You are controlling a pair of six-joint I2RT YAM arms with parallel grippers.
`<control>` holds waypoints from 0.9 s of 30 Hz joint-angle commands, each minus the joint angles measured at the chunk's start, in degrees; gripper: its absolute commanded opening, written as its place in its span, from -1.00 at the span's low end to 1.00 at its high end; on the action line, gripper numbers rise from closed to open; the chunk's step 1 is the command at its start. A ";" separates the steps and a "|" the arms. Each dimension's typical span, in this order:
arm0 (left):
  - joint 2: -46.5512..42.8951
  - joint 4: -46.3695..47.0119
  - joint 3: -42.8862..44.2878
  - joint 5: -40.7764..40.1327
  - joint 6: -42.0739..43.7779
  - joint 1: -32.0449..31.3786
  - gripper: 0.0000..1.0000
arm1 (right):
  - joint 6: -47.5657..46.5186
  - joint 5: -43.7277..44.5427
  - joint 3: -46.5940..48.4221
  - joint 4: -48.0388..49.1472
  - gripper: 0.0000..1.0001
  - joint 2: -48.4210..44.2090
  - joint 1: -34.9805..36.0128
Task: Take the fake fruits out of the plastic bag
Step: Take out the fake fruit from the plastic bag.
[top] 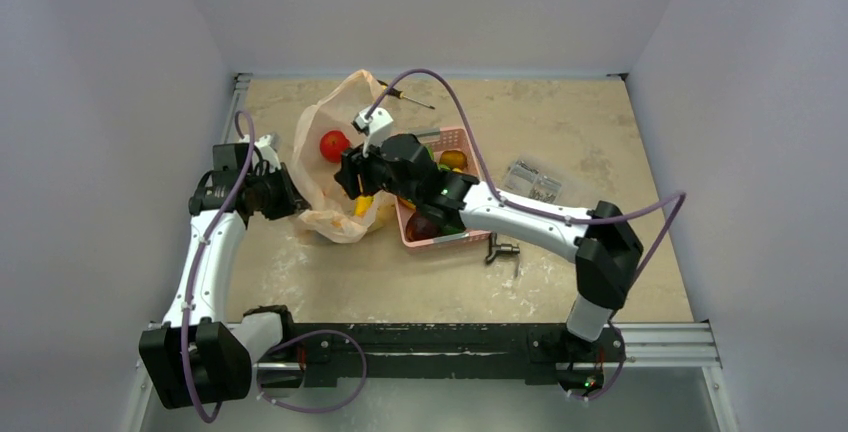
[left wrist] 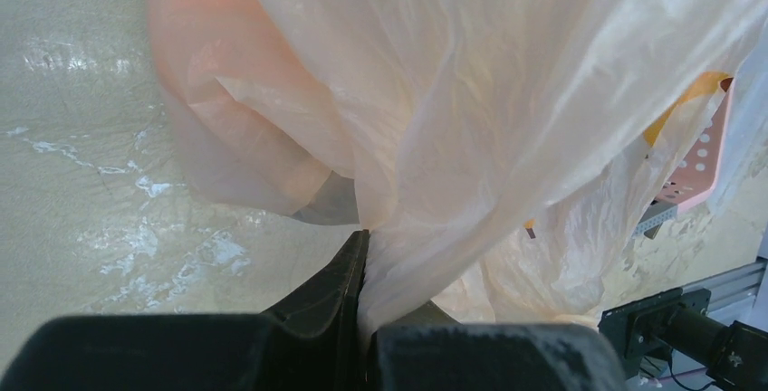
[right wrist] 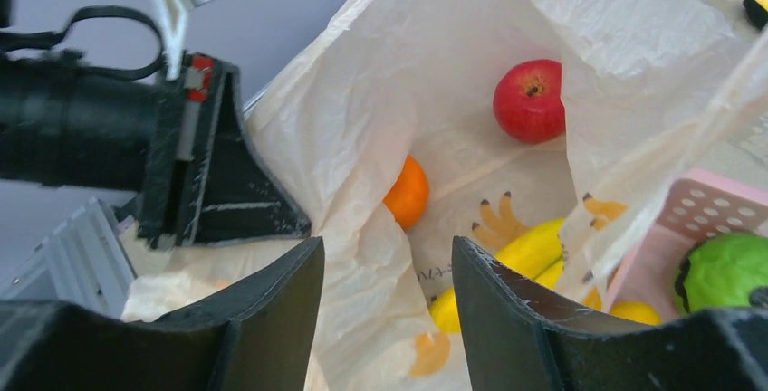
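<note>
- Beige surface (top: 580,142) is carrying the plastic bag (top: 316,112) beside a pink basket (top: 462,237).
- Left tool (left wrist: 362,251) is pinching its edge.
- Right tool (right wrist: 388,260) is hovering spread at its mouth; red apple (right wrist: 529,101), orange (right wrist: 408,192) and bananas (right wrist: 530,251) are lying inside.

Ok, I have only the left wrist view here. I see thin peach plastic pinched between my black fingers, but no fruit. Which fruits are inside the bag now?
Observer: The right wrist view looks into the thin crinkly peach plastic bag. A glossy red apple, a small round orange and yellow plastic bananas lie inside.
Operator: Thank you. And the right gripper, is it holding something?
Observer: No. The right gripper is open at the bag's mouth and grips nothing.
</note>
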 commanded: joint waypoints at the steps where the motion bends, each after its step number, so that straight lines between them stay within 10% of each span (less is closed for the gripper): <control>1: -2.55 2.29 -0.13 -0.31 -0.42 -0.15 -1.00 | -1.52 0.23 7.74 0.65 0.05 7.14 -0.53; 27: 0.59 2.32 0.06 3.17 -0.29 -0.42 -1.00 | -9.37 20.98 43.79 -2.85 0.59 43.63 -1.47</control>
